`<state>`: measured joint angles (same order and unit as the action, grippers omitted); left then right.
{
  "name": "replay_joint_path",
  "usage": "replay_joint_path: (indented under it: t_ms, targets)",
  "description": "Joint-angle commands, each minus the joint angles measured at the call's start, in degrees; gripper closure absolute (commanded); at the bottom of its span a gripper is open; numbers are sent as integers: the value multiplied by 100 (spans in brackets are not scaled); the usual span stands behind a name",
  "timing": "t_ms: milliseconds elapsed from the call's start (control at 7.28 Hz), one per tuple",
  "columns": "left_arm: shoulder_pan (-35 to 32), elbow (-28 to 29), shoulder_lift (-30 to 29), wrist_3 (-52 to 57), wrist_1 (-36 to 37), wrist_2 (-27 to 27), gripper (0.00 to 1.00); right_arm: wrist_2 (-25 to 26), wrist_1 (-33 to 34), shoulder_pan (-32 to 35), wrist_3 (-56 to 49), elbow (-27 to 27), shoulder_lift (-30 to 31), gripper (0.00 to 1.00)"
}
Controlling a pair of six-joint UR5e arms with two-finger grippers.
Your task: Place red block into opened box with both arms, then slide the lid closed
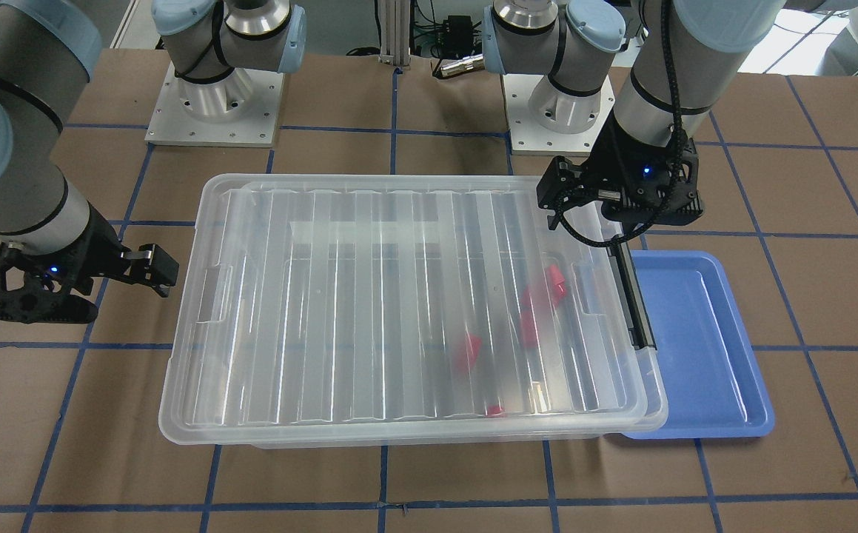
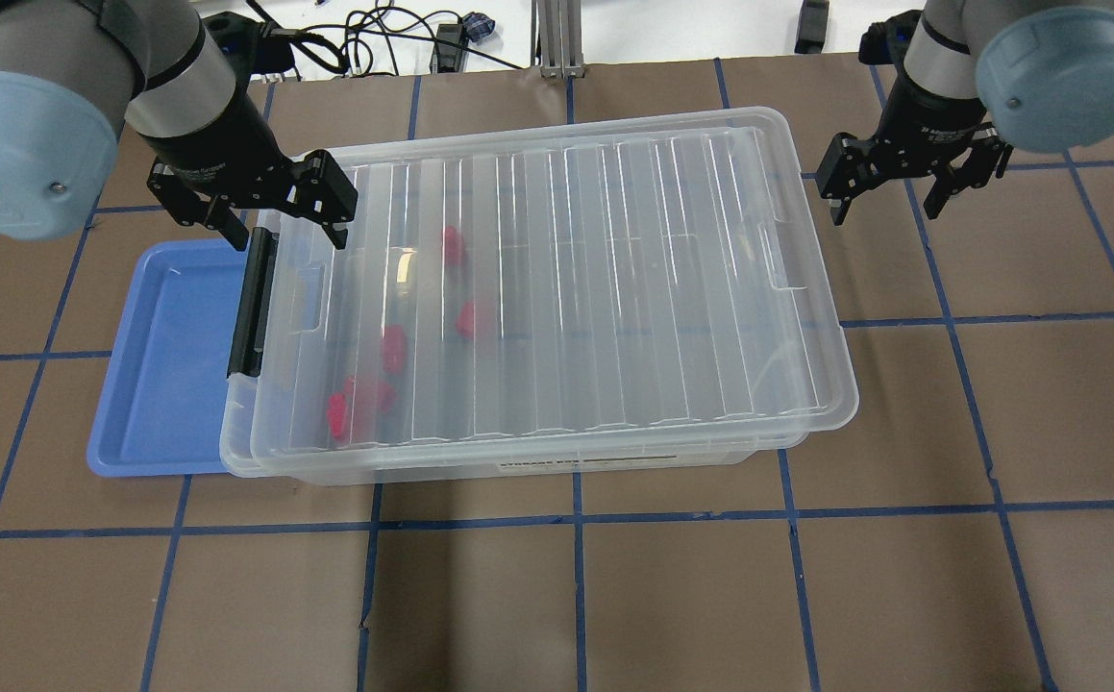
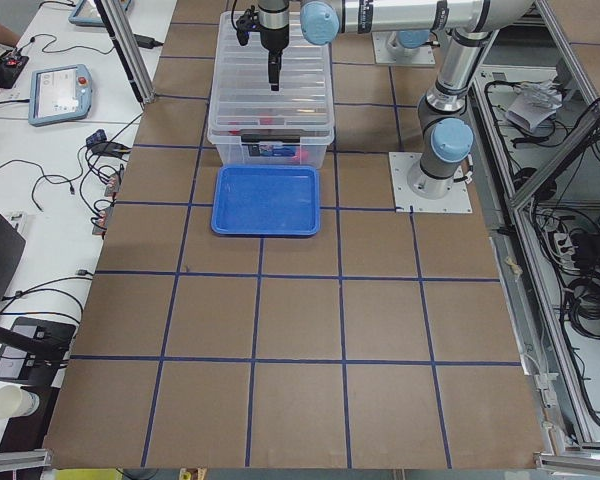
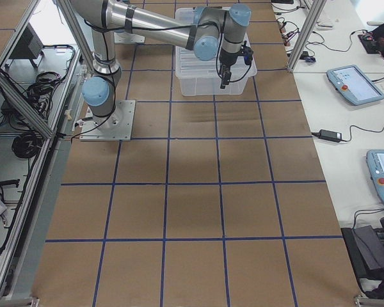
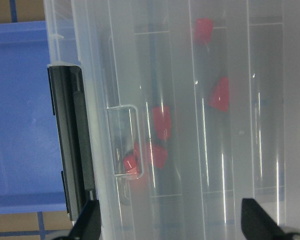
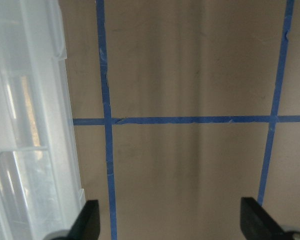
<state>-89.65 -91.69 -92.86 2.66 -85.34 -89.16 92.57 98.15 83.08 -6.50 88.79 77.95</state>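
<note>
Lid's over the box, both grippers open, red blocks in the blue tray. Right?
No: the red blocks lie inside the box, under the lid, not in the blue tray; the overhead view shows it. The left gripper and right gripper are open.

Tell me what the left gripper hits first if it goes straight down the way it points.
Most likely the lid, near the end by the black bar; the open left gripper points down over it. The gap is hard to judge.

We find no text that we can read. A long label strip (image 2: 614, 463) with dark print runs along the box (image 2: 403, 473) wall facing the surface's robot-side edge, but its letters are too blurred to make out.
</note>
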Motion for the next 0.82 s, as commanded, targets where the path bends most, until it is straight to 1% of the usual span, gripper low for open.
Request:
replay_joint_path:
  t_ms: [0,137,275,412,550,687]
  targets:
    - [0,-7,14,-2,0,-5,0,7,11,15,52,-74,359,0]
    - [0,-7,22,-2,0,4,0,16,-84,15,113,-47,657,0]
    - [0,2,5,-2,0,-5,0,-10,-329,59,114,-12,877,0]
    - [0,2,-4,-2,0,-5,0,-324,-671,112,157,15,1071,0]
    - [0,2,-4,-2,0,4,0,-623,-822,121,558,15,1125,0]
    - [0,2,-4,-2,0,4,0,-696,-902,147,797,24,1143,0]
